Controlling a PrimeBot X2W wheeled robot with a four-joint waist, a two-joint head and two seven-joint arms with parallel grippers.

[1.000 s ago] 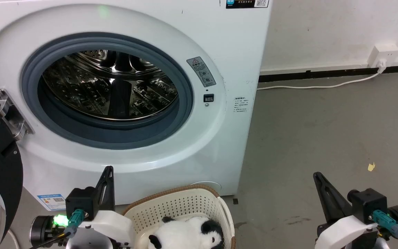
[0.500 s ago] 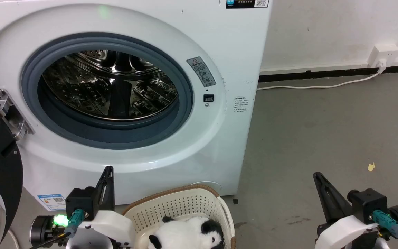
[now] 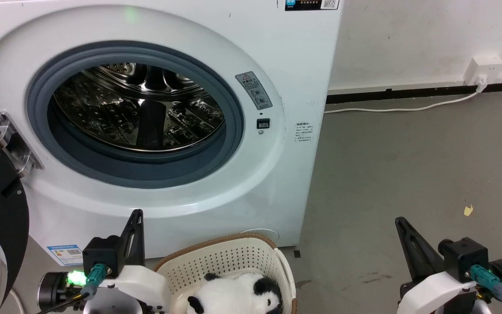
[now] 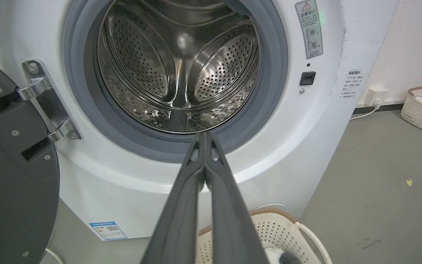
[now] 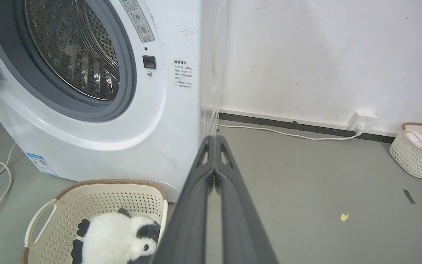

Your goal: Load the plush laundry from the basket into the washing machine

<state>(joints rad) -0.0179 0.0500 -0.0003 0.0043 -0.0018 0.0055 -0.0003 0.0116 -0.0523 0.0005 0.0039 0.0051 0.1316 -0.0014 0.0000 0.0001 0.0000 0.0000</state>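
the plush panda (image 5: 114, 234) is laid inside the cream basket (image 5: 97, 200), just before the washing machine (image 3: 286, 52); its lower part is cut off by the frame edge. coloured clothes are held in a second basket (image 5: 412, 161) near the wall. the left gripper (image 4: 204, 136) and right gripper (image 5: 214, 139) are both clenched, finger against finger.

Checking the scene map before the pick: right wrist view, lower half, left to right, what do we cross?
White cable loop → basket holding the plush panda → right claw, shut → yellow scrap → second basket, far right.
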